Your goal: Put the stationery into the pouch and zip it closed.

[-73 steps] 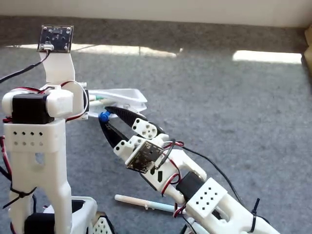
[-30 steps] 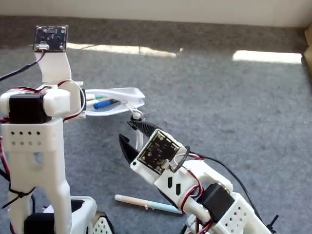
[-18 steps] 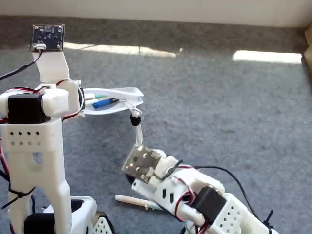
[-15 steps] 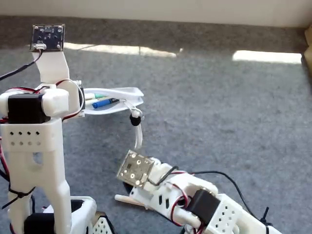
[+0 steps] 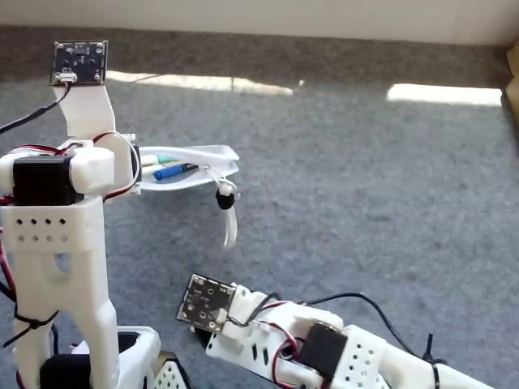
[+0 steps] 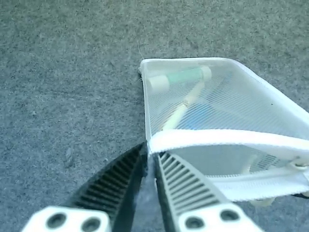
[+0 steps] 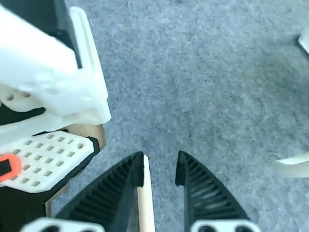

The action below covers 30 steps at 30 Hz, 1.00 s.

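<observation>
I get soft, even daylight over the carpet (image 5: 389, 203), with two hard sunlit patches (image 5: 444, 95) along its far edge. Shadows under the arms are faint. The white arm plastic (image 7: 43, 63) glares in my right wrist view, and the pouch (image 6: 217, 106) mesh shines brightly

Indoor robotics workspace, most likely a lab or hobbyist's room. White printed robot arms (image 5: 61, 243) carry a bare circuit-board camera (image 5: 79, 63) and loose wires (image 5: 357, 297). They stand on grey short-pile carpet (image 5: 365, 203) that runs back to a pale wall (image 5: 259, 16). Patches of sunlight (image 5: 444, 95) fall along the foot of the wall. The kind of building cannot be told.
</observation>
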### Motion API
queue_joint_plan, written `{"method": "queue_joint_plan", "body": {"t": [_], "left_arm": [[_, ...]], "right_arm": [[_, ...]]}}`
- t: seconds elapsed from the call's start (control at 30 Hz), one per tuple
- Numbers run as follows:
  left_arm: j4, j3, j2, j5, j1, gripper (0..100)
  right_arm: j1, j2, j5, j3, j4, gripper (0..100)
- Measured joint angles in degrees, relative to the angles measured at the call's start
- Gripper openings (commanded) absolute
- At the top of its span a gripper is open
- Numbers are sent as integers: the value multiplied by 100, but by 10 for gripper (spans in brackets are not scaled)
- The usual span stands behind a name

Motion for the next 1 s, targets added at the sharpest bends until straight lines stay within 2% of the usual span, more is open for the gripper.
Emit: {"method": "queue_joint_plan", "body": {"t": [0.2,0.43,0.87,0.93,1.0], "left_arm": [[0,0,0,0,0,7],[0,0,0,0,0,7],[0,0,0,0,0,7],[0,0,0,0,0,7],[0,0,0,0,0,7]], "right_arm": [[-18,1451,-35,0,-281,112],[-440,2629,-35,0,-598,112],[-308,4290,-35,-413,-1134,111],[-229,4615,-44,-571,-1134,89],[-176,4862,-44,-703,-1125,25]]}}
